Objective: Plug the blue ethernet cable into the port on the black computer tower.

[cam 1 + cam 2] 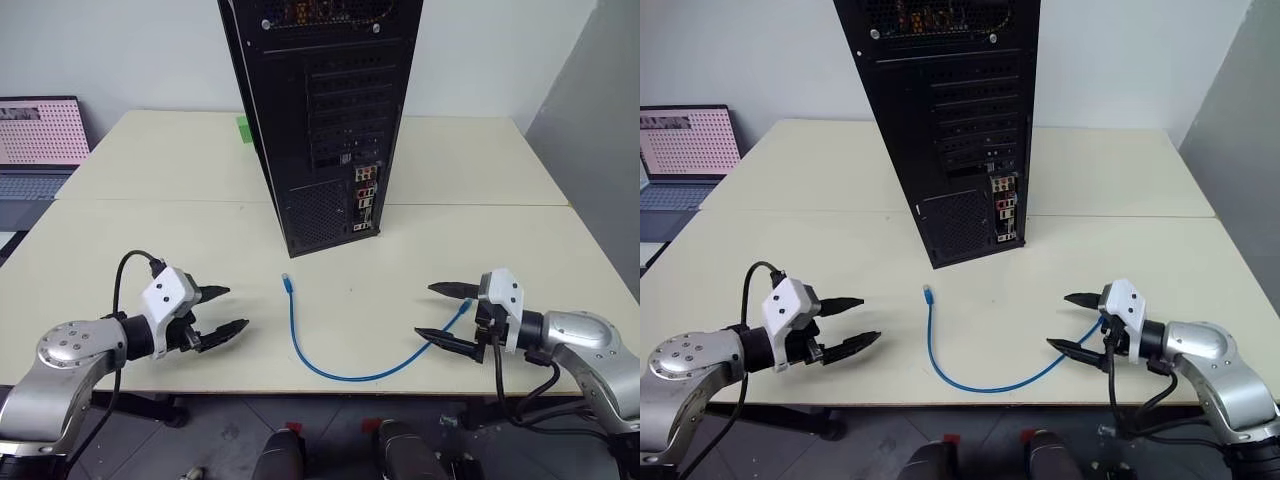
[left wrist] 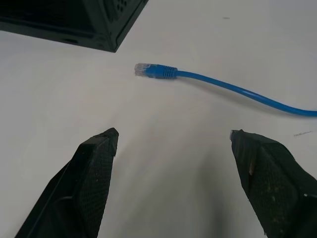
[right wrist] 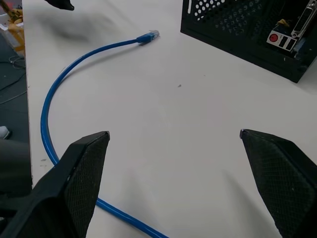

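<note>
Left eye view: blue ethernet cable [image 1: 330, 366] is seen curved on the table [image 1: 150, 230] at 6 o'clock from the black computer tower [image 1: 320, 110], untouched, flanked by left gripper [image 1: 222, 311] at 9 o'clock and right gripper [image 1: 444, 314] at 3 o'clock, both spread wide and empty.

Matt black metal, pale smooth tabletop, glossy blue cord.

The tower [image 1: 320, 110] looks like black painted metal, with a perforated vent grille and ridged slot covers. The table [image 1: 480, 160] is a smooth, matt cream surface. The cable [image 1: 340, 368] has a smooth, slightly shiny blue plastic jacket and a clear plastic plug. The fingers [image 2: 91, 183] of the left gripper [image 1: 222, 312] and the right gripper [image 1: 445, 315] are matt black with finely textured, dotted pads; their wrists are white plastic, the arms brushed silver metal.
</note>
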Robot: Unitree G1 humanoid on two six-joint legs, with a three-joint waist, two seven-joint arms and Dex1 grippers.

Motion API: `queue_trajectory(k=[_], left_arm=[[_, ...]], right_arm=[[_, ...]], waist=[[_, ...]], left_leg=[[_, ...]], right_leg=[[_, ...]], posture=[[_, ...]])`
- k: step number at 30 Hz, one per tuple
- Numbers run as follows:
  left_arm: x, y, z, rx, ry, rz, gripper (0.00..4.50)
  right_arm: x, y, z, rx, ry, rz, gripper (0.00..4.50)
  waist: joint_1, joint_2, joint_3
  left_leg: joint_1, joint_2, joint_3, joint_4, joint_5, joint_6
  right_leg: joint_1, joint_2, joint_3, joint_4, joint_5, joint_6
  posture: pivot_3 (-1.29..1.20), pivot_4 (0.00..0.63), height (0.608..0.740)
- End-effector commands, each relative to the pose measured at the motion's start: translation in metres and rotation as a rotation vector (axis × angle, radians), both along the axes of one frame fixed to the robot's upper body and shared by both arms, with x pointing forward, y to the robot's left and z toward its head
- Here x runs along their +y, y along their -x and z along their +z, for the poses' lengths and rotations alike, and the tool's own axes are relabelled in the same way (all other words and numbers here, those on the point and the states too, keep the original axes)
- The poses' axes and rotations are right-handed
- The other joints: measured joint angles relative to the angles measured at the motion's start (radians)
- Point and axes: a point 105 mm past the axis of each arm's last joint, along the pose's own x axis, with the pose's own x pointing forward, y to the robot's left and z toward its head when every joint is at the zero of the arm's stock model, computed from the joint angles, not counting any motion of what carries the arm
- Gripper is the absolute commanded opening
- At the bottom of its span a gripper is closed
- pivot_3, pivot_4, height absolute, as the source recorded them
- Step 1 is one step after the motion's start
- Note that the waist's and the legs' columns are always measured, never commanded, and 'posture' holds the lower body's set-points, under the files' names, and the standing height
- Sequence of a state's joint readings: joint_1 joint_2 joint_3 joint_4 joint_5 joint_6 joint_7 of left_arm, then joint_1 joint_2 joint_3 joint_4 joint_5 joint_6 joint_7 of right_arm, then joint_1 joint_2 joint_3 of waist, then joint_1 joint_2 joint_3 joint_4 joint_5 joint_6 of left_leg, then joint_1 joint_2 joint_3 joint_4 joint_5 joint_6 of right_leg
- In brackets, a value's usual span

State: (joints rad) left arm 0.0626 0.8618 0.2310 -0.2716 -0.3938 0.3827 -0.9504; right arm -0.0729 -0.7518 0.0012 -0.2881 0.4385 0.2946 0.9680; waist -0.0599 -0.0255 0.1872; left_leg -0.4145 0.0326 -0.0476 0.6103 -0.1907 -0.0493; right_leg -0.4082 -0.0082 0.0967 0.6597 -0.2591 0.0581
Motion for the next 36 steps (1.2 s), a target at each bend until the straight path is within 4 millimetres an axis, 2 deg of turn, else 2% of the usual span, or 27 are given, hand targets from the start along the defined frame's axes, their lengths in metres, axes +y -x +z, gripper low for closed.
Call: queue_trajectory(k=[1,9,12,18,24,28,30,36], left_arm=[[-0.005,0.0,0.013,-0.059,-0.008,-0.036,3.88],[-0.007,0.0,0.009,-0.056,-0.016,-0.041,3.88],[-0.008,0.0,0.007,-0.054,-0.022,-0.043,3.88],[-0.006,-0.004,0.01,-0.086,-0.015,-0.049,3.88],[-0.004,-0.001,0.01,-0.057,0.001,-0.102,3.88],[-0.003,0.002,0.012,-0.038,0.004,-0.133,3.88],[0.001,0.003,0.009,-0.036,-0.028,-0.139,3.88],[0.0,0.003,0.009,-0.041,-0.032,-0.142,3.88]], right_arm=[[0.002,-0.001,0.009,-0.05,0.007,0.018,4.48],[0.01,-0.004,0.015,-0.055,-0.01,0.021,4.48],[0.021,-0.005,0.017,-0.047,-0.016,0.047,4.48],[0.056,-0.016,0.011,-0.007,-0.009,0.085,4.48],[0.116,-0.023,0.008,0.092,-0.064,0.181,4.48],[0.141,-0.025,0.004,0.162,-0.079,0.21,4.48],[0.158,-0.023,-0.006,0.241,-0.063,0.228,4.48],[0.173,-0.019,-0.02,0.333,-0.027,0.242,4.48]], waist=[[0.0,0.0,0.0],[0.001,0.0,0.0],[0.001,0.0,0.0],[0.001,0.0,0.0],[-0.002,0.0,0.0],[0.0,0.0,0.0],[0.001,-0.001,0.0],[0.003,0.0,0.0]], left_leg=[[0.0,0.0,0.0,0.0,0.0,0.0],[0.0,0.0,0.0,0.0,0.0,0.0],[0.0,0.0,0.0,0.0,0.0,0.0],[0.0,0.0,0.0,0.0,0.0,0.0],[0.0,0.001,0.0,0.0,0.0,0.0],[-0.001,0.001,0.0,0.0,0.0,0.0],[-0.001,0.001,0.0,0.0,0.0,0.0],[-0.001,0.001,-0.001,0.0,0.0,0.0]], right_leg=[[0.0,0.0,0.0,0.0,0.0,0.0],[0.0,0.0,0.0,0.0,0.0,0.0],[0.0,0.0,0.0,0.0,0.0,0.0],[-0.001,0.0,0.0,0.001,0.0,0.0],[-0.002,0.001,0.0,0.002,0.0,0.0],[-0.003,0.001,-0.001,0.003,0.0,0.0],[-0.003,0.001,-0.001,0.003,0.0,0.0],[-0.003,0.001,-0.001,0.003,0.0,-0.001]], posture=[[0.0,0.15,0.74],[0.0,0.15,0.74],[0.0,0.15,0.74],[0.0,0.15,0.74],[0.0,0.15,0.74],[0.0,0.15,0.74],[0.0,0.15,0.74],[0.0,0.15,0.74]])
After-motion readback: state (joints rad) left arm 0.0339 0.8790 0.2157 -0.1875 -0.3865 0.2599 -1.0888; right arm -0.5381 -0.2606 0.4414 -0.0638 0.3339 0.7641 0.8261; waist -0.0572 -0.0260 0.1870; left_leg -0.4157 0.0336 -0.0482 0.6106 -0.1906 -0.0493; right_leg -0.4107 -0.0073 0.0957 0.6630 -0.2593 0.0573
